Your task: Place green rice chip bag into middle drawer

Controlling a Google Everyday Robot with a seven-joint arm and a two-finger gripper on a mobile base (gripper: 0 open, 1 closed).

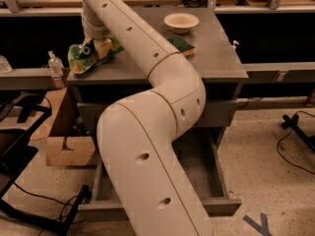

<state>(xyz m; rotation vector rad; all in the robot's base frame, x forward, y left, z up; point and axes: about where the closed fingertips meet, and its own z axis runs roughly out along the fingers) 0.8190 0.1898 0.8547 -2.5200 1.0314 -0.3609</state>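
The green rice chip bag (81, 58) lies on the left end of the grey cabinet top (216, 58), partly over the left edge. My gripper (96, 45) is down on the bag's upper right part, at the end of the long cream arm that crosses the view. The middle drawer (224, 205) is pulled out wide at floor level below the cabinet. Its grey tray (199, 161) shows to the right of the arm, and the arm hides the rest.
A green-topped sponge (181, 44) and a cream bowl (181, 21) sit on the cabinet top to the right of the arm. A small clear bottle (55, 65) stands on a ledge to the left. A cardboard box (66, 132) and black cables lie on the floor at left.
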